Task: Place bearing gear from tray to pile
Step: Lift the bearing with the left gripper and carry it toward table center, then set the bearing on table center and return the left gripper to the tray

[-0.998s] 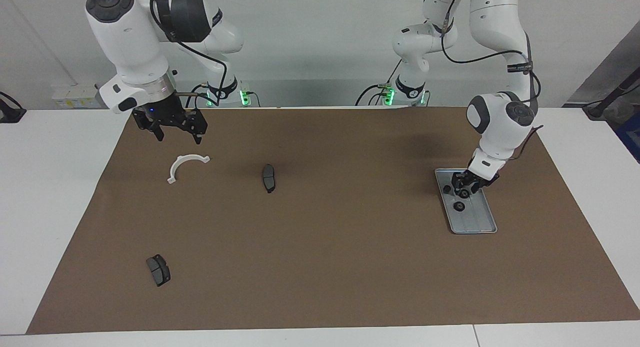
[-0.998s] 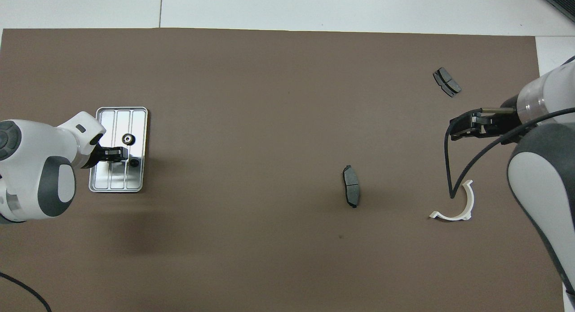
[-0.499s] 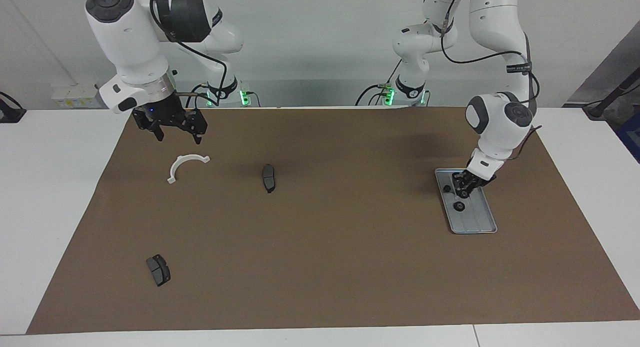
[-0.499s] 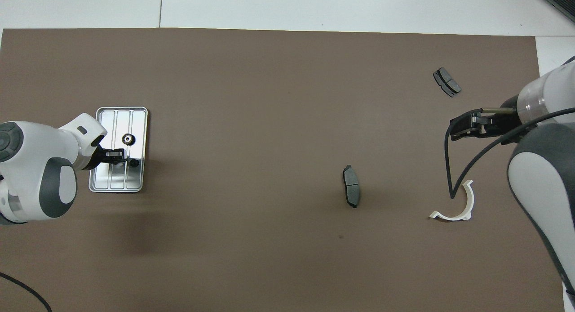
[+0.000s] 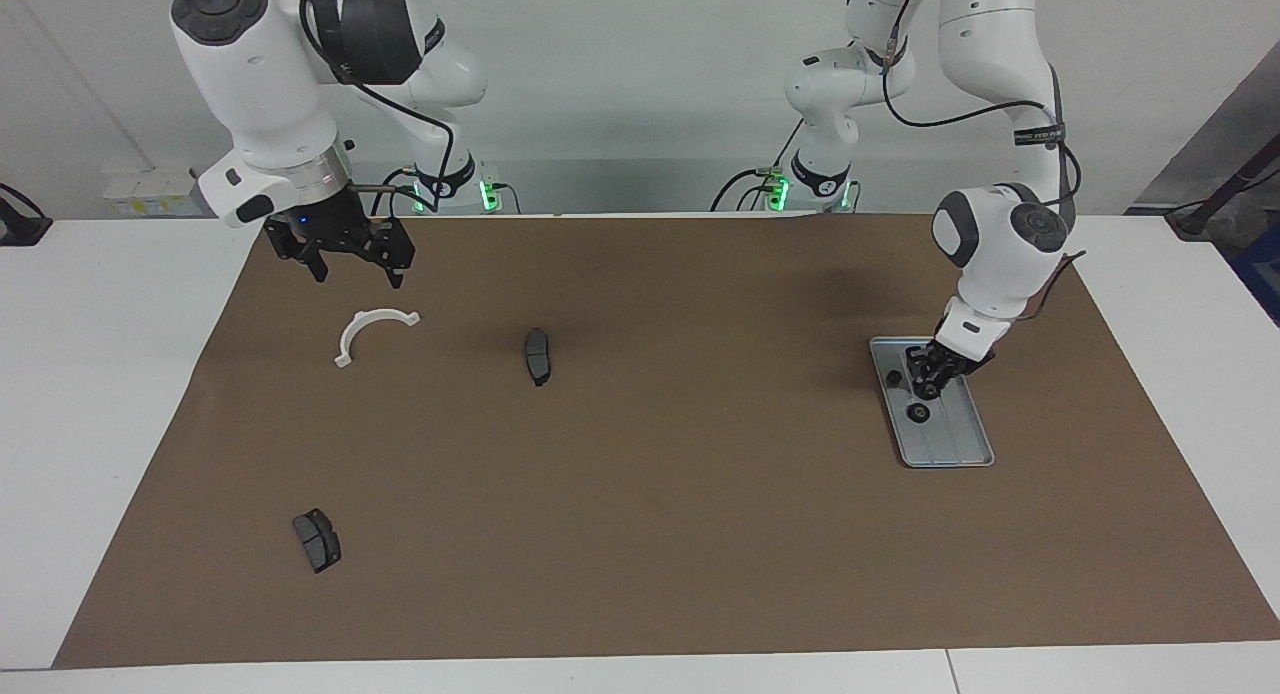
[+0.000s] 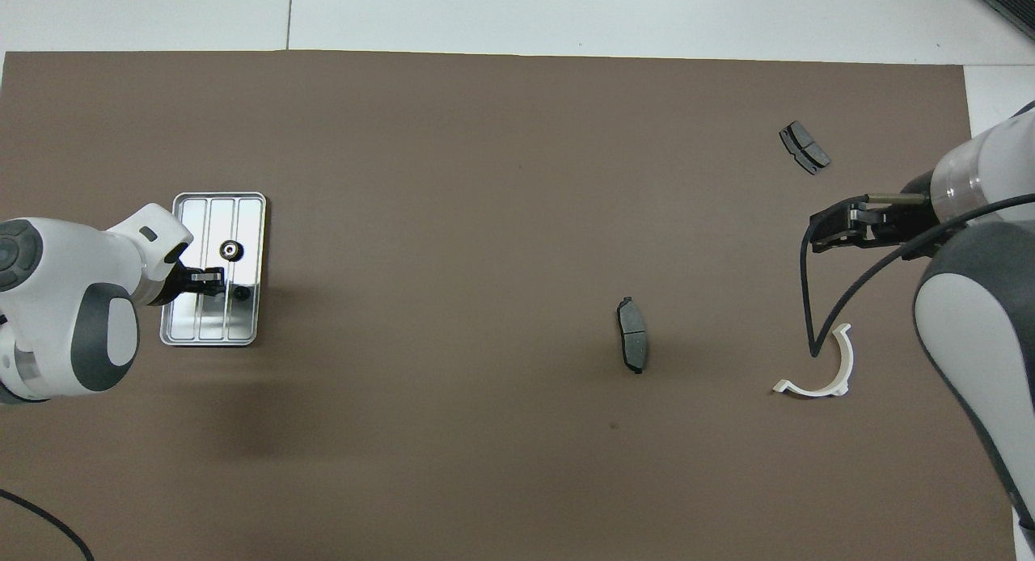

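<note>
The silver ridged tray (image 5: 952, 440) (image 6: 202, 217) lies toward the left arm's end of the brown mat. My left gripper (image 5: 925, 382) (image 6: 218, 280) is down in it, fingers drawn in on a small black bearing gear that they mostly hide. Two more gears stay in the tray: a ringed one (image 5: 916, 412) (image 6: 231, 250) and a smaller one (image 5: 893, 377) (image 6: 241, 293). The pile is a loose scatter toward the right arm's end: a white half-ring bracket (image 5: 352, 331) (image 6: 846, 359) and two dark brake pads (image 5: 538, 355) (image 5: 317, 540). My right gripper (image 5: 358, 272) (image 6: 815, 239) waits open above the mat beside the bracket.
The brown mat (image 5: 660, 534) covers most of the white table. One brake pad (image 6: 632, 335) lies mid-mat, the other (image 6: 804, 147) farther from the robots than the bracket. A black cable loops down from the right arm over the bracket.
The left gripper's fingers have closed in around the gear that lay between them in the tray. The right arm has not moved.
</note>
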